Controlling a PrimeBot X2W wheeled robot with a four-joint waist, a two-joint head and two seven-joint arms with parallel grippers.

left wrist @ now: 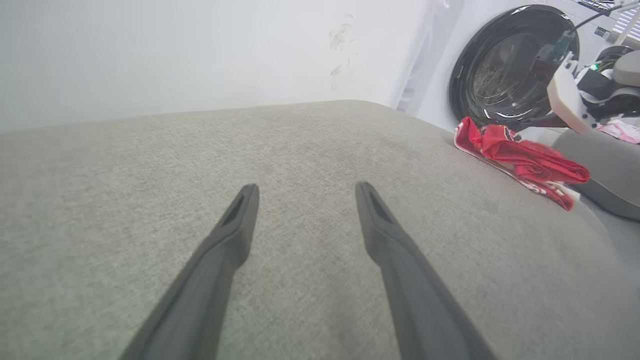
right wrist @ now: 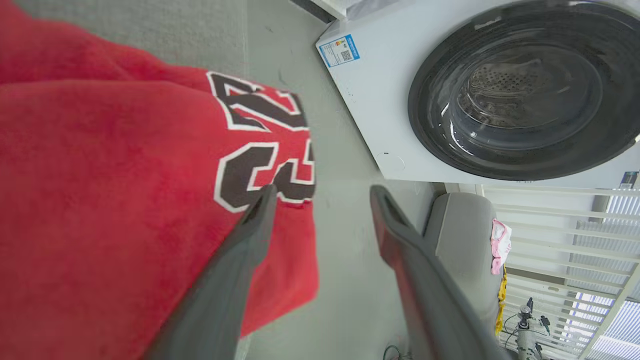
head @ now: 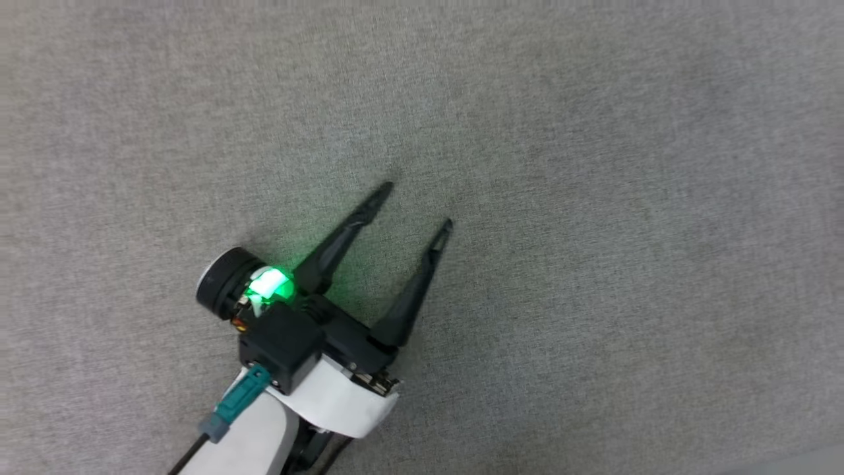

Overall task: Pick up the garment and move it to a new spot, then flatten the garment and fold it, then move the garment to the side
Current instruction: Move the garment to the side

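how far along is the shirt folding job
Looks nearly finished. Done: the garment lies in a compact folded bundle at the edge of the grey surface, near the washing machine. In hand: nothing; the right gripper is open by it, the left gripper open above bare surface. Left: probably only backing away.

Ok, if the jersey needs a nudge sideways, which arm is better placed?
Right. The right fingers are open right at the red jersey, one tip over its black numbers. The left fingers are open above bare grey upholstery, with the jersey far off at its edge.
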